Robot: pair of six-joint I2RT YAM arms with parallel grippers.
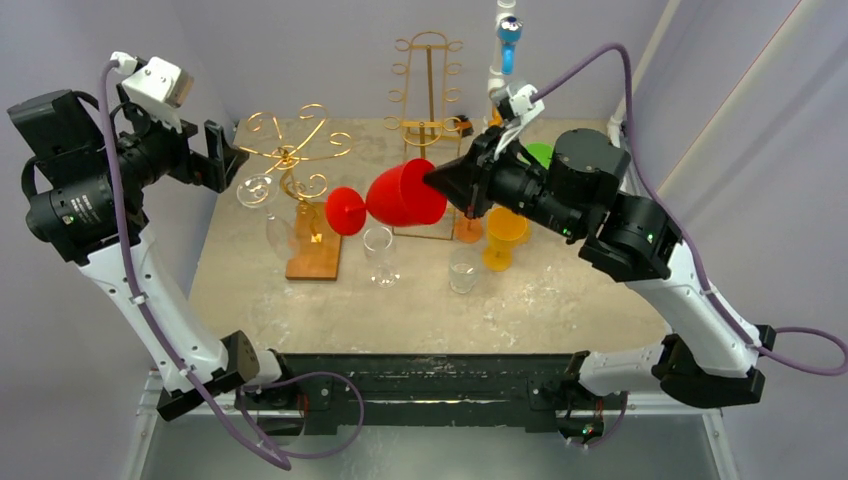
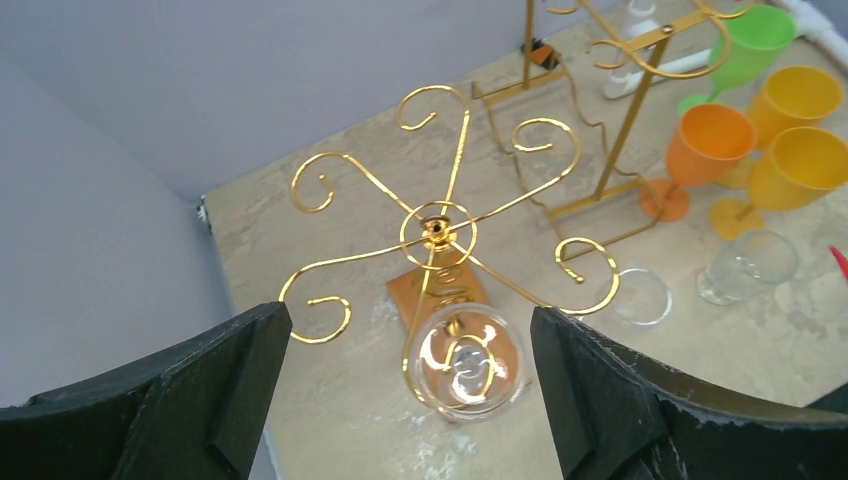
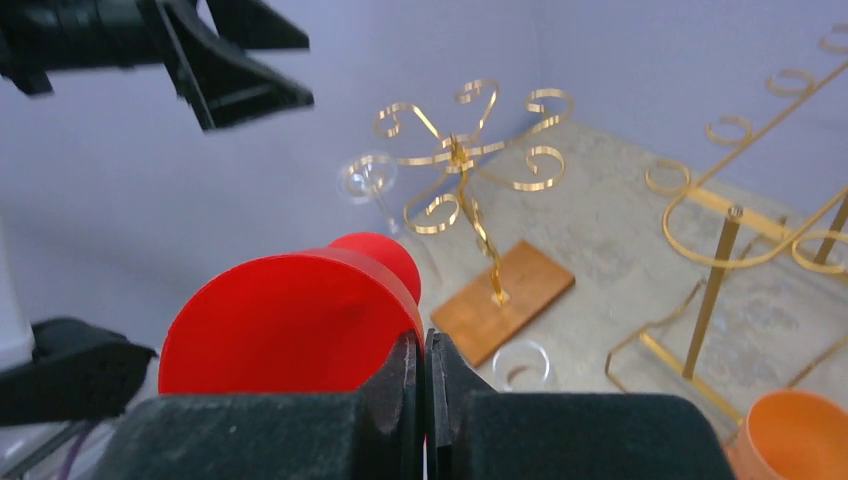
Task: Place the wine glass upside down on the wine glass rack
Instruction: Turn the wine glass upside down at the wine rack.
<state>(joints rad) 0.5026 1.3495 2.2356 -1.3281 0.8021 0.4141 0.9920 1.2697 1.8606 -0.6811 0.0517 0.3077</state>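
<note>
A red wine glass (image 1: 405,193) lies sideways in the air over the middle of the table, foot (image 1: 346,211) pointing left. My right gripper (image 1: 440,185) is shut on the rim of the red glass (image 3: 290,320), fingers pinched on its wall (image 3: 424,350). The gold scroll-arm wine glass rack (image 1: 290,155) stands on a wooden base at the left. A clear glass (image 2: 465,360) hangs upside down from one arm. My left gripper (image 1: 225,155) is open and empty, high beside the rack (image 2: 437,228), jaws (image 2: 408,315) wide, short of the hung glass.
A taller gold rack (image 1: 428,90) stands at the back centre. On the table are two clear glasses (image 1: 380,250) (image 1: 463,268), two yellow glasses (image 1: 505,235), an orange one (image 2: 708,145) and a green one (image 2: 755,40). Purple walls close in on both sides.
</note>
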